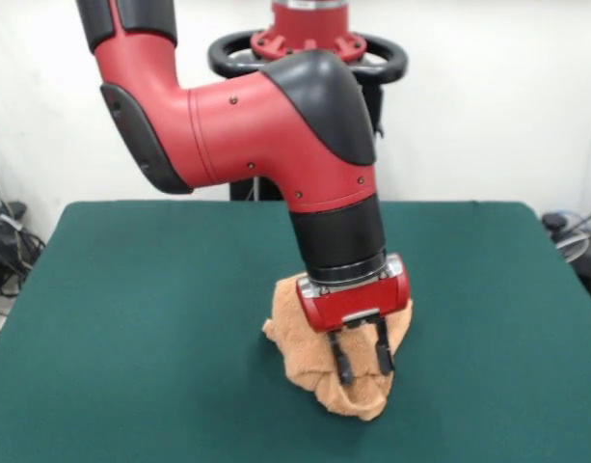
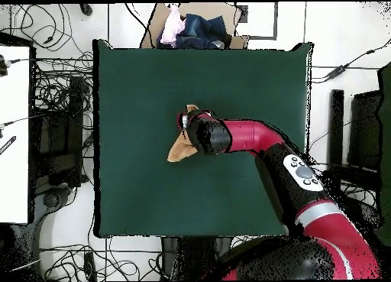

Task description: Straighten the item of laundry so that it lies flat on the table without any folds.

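Note:
The item of laundry [image 1: 319, 381], a peach-orange terry towel, lies crumpled in a heap near the middle of the dark green table [image 1: 131, 289]. My gripper [image 1: 363, 370] points down from well above the heap. Its two black fingers [image 1: 341, 363] stand apart with towel cloth showing between them, so it is open. In the overhead view the arm's wrist covers most of the towel [image 2: 180, 148], and a pointed flap sticks out from under it on the green table [image 2: 137, 88]. The gripper itself is hidden there.
Wide green cloth surrounds the towel on all sides. In the overhead view a cardboard box with clothes [image 2: 195, 27] sits just beyond one table edge. Cables [image 2: 53, 118] and a white desk [image 2: 15, 134] lie beside another edge.

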Controlling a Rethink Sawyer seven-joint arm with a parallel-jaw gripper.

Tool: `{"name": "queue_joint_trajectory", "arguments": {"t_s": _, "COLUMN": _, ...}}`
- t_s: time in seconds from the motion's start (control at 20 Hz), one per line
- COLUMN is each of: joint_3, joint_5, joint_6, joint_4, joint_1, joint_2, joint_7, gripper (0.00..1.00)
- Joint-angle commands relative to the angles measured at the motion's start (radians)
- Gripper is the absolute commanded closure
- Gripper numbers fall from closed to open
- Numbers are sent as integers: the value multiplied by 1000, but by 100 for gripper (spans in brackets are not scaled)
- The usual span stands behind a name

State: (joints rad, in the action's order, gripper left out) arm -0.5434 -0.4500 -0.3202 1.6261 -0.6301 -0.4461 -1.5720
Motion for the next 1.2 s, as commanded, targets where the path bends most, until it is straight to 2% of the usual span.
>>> {"name": "queue_joint_trajectory", "arguments": {"t_s": 0.05, "joint_3": 45, "joint_5": -68, "joint_6": -32, "joint_4": 53, "joint_1": 37, "joint_2": -8, "joint_7": -18, "gripper": 100}}
{"name": "queue_joint_trajectory", "arguments": {"t_s": 0.55, "joint_3": 31, "joint_5": -60, "joint_6": -57, "joint_4": 38, "joint_1": 30, "joint_2": 3, "joint_7": 4, "gripper": 100}}
{"name": "queue_joint_trajectory", "arguments": {"t_s": 0.8, "joint_3": 82, "joint_5": -32, "joint_6": -88, "joint_4": 36, "joint_1": 80, "joint_2": -46, "joint_7": -63, "gripper": 100}}
{"name": "queue_joint_trajectory", "arguments": {"t_s": 0.9, "joint_3": 71, "joint_5": -35, "joint_6": -95, "joint_4": 35, "joint_1": 72, "joint_2": -43, "joint_7": -40, "gripper": 100}}
{"name": "queue_joint_trajectory", "arguments": {"t_s": 0.95, "joint_3": 71, "joint_5": -38, "joint_6": -92, "joint_4": 33, "joint_1": 71, "joint_2": -40, "joint_7": -33, "gripper": 0}}
{"name": "queue_joint_trajectory", "arguments": {"t_s": 1.2, "joint_3": 82, "joint_5": -70, "joint_6": -116, "joint_4": 14, "joint_1": 83, "joint_2": -51, "joint_7": 12, "gripper": 0}}
